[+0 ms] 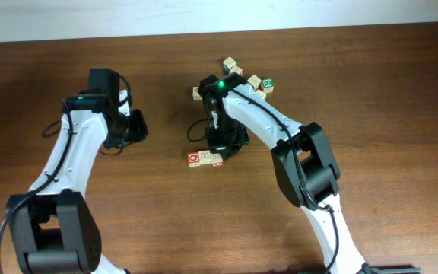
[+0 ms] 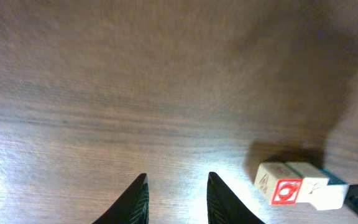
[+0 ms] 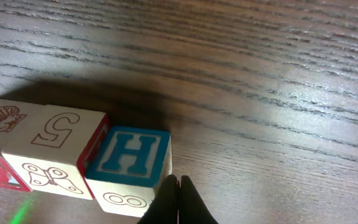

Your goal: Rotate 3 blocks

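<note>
Right pincer (image 3: 179,186), tips together and empty, sits at the 5 o'clock corner of the H block (image 3: 129,155) (neighbour (image 3: 55,134) touching at 9 o'clock), so nudge slowly to pivot it alone.

The table (image 1: 371,91) is seen to be of dark brown wood with a pronounced grain. Its finish is smooth and satiny, and light is thrown back from it in pale patches. The block with the red face (image 2: 284,191), the block with the 5 (image 3: 58,134) and the block with the blue H (image 3: 129,155) are made of pale, smooth wood, left matt, with the marks laid on in flat colour. The left gripper (image 2: 177,177) and the right gripper (image 3: 178,179) are fitted with fingers of a black, matt, plastic-looking material. The left arm (image 1: 71,148) and the right arm (image 1: 261,114) are cased in white shells with a light gloss, joined by black matt sections.
</note>
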Available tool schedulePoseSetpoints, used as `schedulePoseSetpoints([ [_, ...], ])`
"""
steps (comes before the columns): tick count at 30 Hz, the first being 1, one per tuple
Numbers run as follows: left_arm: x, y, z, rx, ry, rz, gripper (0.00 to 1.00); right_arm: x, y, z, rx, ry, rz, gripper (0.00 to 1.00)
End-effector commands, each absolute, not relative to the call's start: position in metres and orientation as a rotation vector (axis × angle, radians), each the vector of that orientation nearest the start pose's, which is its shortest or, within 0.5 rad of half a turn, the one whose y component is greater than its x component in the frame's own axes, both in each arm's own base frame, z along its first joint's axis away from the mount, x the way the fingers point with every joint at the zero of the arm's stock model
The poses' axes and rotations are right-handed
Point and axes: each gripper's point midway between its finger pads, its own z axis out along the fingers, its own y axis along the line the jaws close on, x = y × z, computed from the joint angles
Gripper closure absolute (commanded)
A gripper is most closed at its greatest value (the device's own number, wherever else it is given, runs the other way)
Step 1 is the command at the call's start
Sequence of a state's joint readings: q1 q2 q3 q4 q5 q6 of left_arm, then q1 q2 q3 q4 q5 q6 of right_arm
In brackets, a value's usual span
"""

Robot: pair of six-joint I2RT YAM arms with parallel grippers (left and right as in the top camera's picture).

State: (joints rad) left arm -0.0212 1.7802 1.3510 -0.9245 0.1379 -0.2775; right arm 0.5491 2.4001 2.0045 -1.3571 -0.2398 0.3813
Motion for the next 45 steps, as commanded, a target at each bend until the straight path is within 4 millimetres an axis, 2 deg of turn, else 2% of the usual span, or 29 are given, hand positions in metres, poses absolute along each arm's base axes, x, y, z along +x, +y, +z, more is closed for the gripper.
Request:
schedulePoseSetpoints([
  [1,0.357,-0.041,0.074,-0.323,2.966,-0.256,0.72,0.347,0.252,0.041,-0.262,3.343,0.297,0.95],
  [4,0.357,-0.043,0.073,-0.317,2.966,-0.256,0.73,0.367,0.242,0.082,-0.250,3.245,0.355,0.95],
  [5,0.360,-0.044,0.073,-0.315,2.956,-0.267,0.74,0.374,0.236,0.109,-0.237,3.182,0.388,0.95],
  [7,0.362,-0.046,0.074,-0.311,2.948,-0.283,0.74,0.373,0.230,0.140,-0.243,3.120,0.416,0.96],
  [9,0.363,-0.046,0.074,-0.310,2.942,-0.286,0.73,0.367,0.227,0.160,-0.259,3.084,0.413,0.95],
  [12,0.365,-0.046,0.075,-0.307,2.935,-0.289,0.73,0.359,0.230,0.169,-0.295,3.067,0.374,0.96],
  [15,0.368,-0.046,0.075,-0.305,2.922,-0.290,0.72,0.347,0.241,0.157,-0.287,3.090,0.324,0.95],
  [23,0.371,-0.046,0.076,-0.303,2.909,-0.287,0.69,0.318,0.268,0.086,-0.163,3.145,0.190,0.95],
  [26,0.372,-0.046,0.076,-0.302,2.905,-0.287,0.68,0.313,0.269,0.066,-0.148,3.149,0.179,0.95],
  [34,0.374,-0.046,0.077,-0.299,2.894,-0.289,0.66,0.309,0.265,0.039,-0.130,3.153,0.180,0.96],
  [45,0.375,-0.046,0.077,-0.299,2.894,-0.290,0.66,0.304,0.267,0.024,-0.132,3.166,0.217,0.96],
])
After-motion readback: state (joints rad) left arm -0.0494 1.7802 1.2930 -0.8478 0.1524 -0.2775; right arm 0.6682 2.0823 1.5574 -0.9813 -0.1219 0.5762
